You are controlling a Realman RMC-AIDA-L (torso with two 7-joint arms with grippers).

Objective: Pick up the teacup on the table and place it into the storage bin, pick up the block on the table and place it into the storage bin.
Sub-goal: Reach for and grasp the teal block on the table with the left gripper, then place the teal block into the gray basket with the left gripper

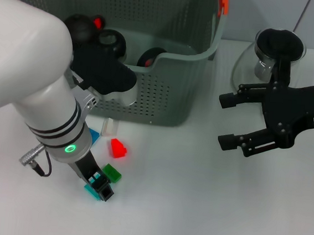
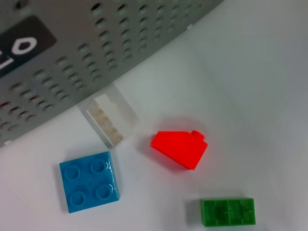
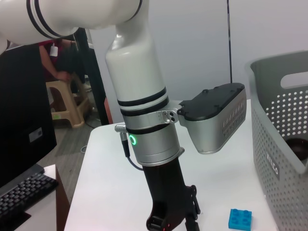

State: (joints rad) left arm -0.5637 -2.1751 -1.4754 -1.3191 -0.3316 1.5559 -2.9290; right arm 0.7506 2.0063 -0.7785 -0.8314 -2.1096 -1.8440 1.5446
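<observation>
Left gripper [image 1: 99, 185] low over table beside green block [image 1: 112, 172], at 6 o'clock from storage bin [image 1: 170, 91]; fingers open. Right gripper [image 1: 228, 120] spread, empty, at bin's 3 o'clock. Teacup on table right of bin.

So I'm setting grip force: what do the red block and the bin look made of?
Red block: likely hard plastic, smooth and slightly glossy, moulded stud on top. Storage bin: likely matte grey-green plastic, moulded walls punched with rows of holes.
</observation>
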